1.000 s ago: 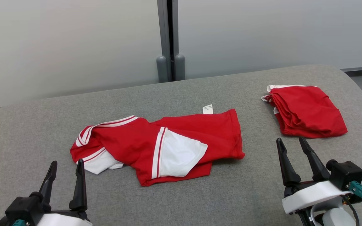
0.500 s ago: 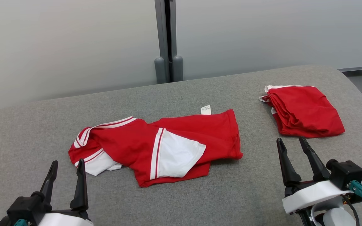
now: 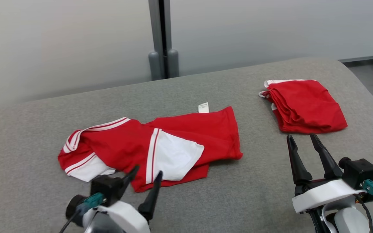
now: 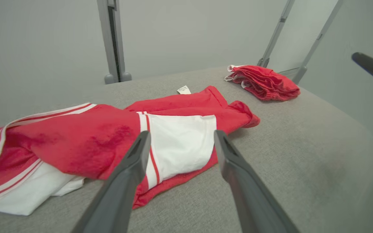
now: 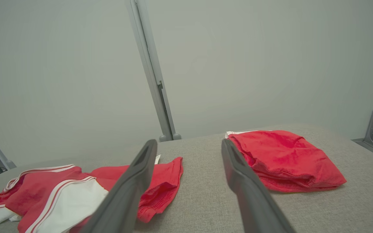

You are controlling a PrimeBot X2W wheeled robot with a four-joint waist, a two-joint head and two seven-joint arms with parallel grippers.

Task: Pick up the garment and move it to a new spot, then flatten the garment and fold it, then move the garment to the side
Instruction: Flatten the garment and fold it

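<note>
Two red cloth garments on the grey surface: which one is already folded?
The plain red garment on the right, a neat stacked rectangle just ahead of the right gripper. The red-and-white striped garment at centre lies rumpled.

Crumpled garment [image 3: 126,147] lies left of folded pile [image 3: 306,106].

Head view looks down on the table [image 3: 270,181]; both low wrist views share the garment [image 4: 76,139].
</note>
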